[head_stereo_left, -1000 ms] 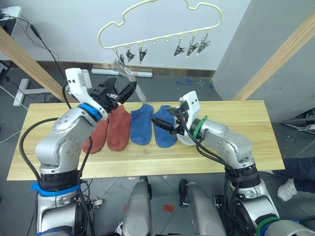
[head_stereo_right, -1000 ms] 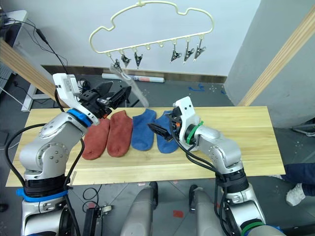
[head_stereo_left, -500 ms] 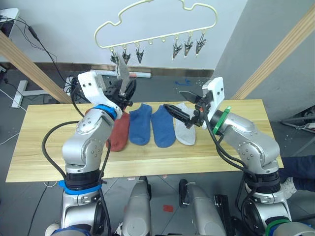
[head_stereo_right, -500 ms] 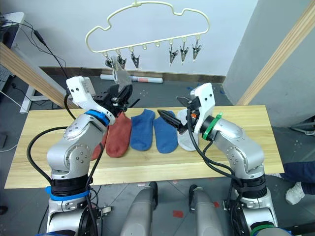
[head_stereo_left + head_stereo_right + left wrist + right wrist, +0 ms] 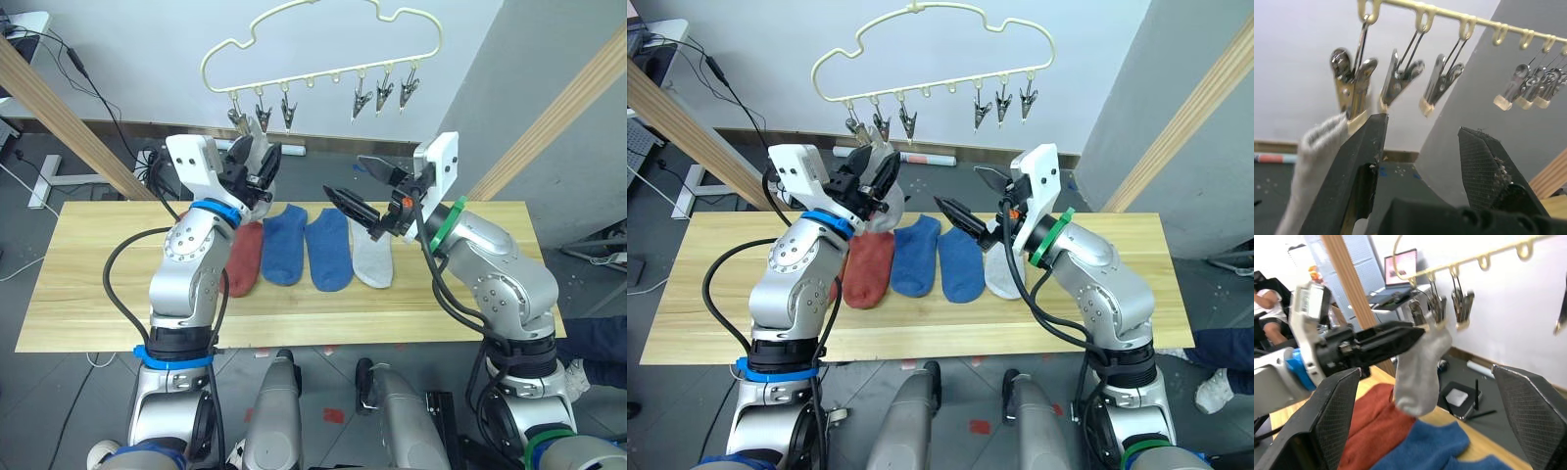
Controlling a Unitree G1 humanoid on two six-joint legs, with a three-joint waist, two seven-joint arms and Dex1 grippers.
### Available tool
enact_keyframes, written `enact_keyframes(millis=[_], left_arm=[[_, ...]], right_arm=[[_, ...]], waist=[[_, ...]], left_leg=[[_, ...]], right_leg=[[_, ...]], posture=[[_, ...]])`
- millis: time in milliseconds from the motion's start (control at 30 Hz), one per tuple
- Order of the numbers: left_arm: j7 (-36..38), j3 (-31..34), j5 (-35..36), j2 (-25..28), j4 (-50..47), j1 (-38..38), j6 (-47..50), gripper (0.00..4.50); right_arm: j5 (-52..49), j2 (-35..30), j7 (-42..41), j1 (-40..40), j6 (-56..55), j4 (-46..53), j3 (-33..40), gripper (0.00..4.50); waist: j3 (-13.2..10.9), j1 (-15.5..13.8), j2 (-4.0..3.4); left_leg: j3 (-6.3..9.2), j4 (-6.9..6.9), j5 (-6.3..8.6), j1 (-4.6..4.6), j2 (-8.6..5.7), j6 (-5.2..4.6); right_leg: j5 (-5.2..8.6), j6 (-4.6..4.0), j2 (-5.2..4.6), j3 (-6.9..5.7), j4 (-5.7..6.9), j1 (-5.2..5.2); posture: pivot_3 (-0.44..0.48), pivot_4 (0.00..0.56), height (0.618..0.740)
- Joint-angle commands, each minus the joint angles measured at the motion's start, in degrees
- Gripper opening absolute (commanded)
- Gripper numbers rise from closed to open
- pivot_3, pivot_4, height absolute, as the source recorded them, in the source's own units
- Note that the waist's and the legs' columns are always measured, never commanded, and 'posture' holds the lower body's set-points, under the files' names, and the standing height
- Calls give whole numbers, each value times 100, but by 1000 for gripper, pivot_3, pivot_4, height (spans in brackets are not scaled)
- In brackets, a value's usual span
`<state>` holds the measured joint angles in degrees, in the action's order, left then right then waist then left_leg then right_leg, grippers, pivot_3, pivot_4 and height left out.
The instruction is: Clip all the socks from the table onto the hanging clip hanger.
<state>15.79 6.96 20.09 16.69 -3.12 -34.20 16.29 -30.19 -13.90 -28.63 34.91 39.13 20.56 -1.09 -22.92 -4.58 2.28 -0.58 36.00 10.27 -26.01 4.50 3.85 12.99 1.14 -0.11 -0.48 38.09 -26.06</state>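
A light grey sock (image 5: 1418, 364) is held up at the leftmost clip (image 5: 1354, 85) of the clip hanger (image 5: 323, 44), seemingly so its cuff can be fed into that clip; whether the clip already grips it cannot be made out. The left gripper (image 5: 1422, 161) is seen with fingers spread, the sock lying against one finger. The right gripper (image 5: 358, 188) is spread wide and empty, raised toward the hanger. On the table (image 5: 88, 284), two rust-red socks (image 5: 245, 259), two blue socks (image 5: 309, 245) and one grey sock (image 5: 372, 259) are laid side by side, limp and flat.
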Motion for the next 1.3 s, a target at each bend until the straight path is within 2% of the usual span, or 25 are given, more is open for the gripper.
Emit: enact_keyframes(millis=[33,167,667,733,1300], left_arm=[[24,-25,-164,-84,109,-191,-366,2539],[-54,-19,-371,-121,369,-398,-599,2539],[-290,-98,-967,-237,978,-773,-1180,2539],[-294,-90,-981,-260,1001,-792,-1205,2009],[-346,-11,-1106,-261,1441,-1031,-1402,2009]], right_arm=[[-148,-52,-87,63,-151,245,110,4500],[-160,-73,-70,79,-163,239,104,4500],[-184,-122,23,143,-165,182,201,4500],[-190,-129,25,148,-154,183,211,4500],[-234,-195,-26,197,-95,189,241,4500]], waist=[[0,1,0],[0,2,0],[0,8,0],[0,8,0],[0,15,0]], left_leg=[[0,0,0,0,0,0],[2,1,0,-1,0,0],[4,2,0,-2,-1,0],[4,2,-1,-2,-1,1],[5,5,-1,-2,-1,0]], right_leg=[[-1,-2,0,0,-1,0],[-16,-26,-1,-3,0,0],[-18,-30,-1,-6,2,1],[-19,-31,-1,-6,2,1],[-19,-32,-1,-8,6,1]], posture=[[172,362,740],[167,364,740],[151,361,740],[151,361,740],[142,361,740]])
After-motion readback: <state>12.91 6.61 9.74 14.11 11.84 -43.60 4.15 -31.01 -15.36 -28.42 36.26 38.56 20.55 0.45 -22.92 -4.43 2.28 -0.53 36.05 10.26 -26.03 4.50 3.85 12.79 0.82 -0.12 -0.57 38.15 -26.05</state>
